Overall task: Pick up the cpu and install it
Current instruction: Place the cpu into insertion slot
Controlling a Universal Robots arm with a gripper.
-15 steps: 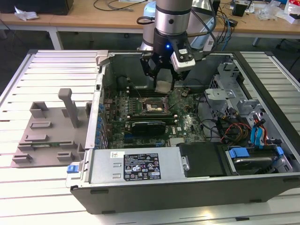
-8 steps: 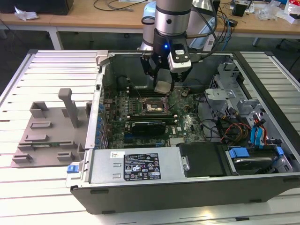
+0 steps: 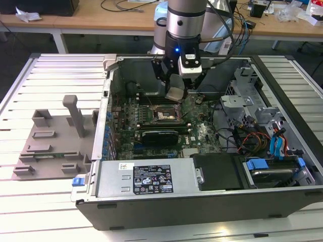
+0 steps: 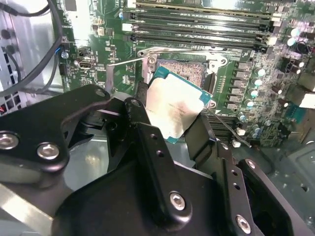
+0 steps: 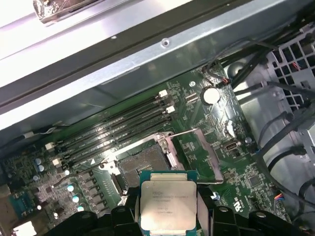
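While my arm reaches straight down into the open computer case (image 3: 151,176), near its far wall in the exterior view, my gripper (image 3: 175,92) is clamped on the cpu (image 4: 176,105), with fingers (image 4: 137,110) pressing two opposite edges. The cpu hangs in the air over the motherboard (image 3: 202,133), just beside the open socket (image 3: 164,115) and apart from it, seemingly tilted. Its top is dull silver-grey with a thin teal rim. My finger links hide one lower corner in the second wrist view, and its underside is out of sight.
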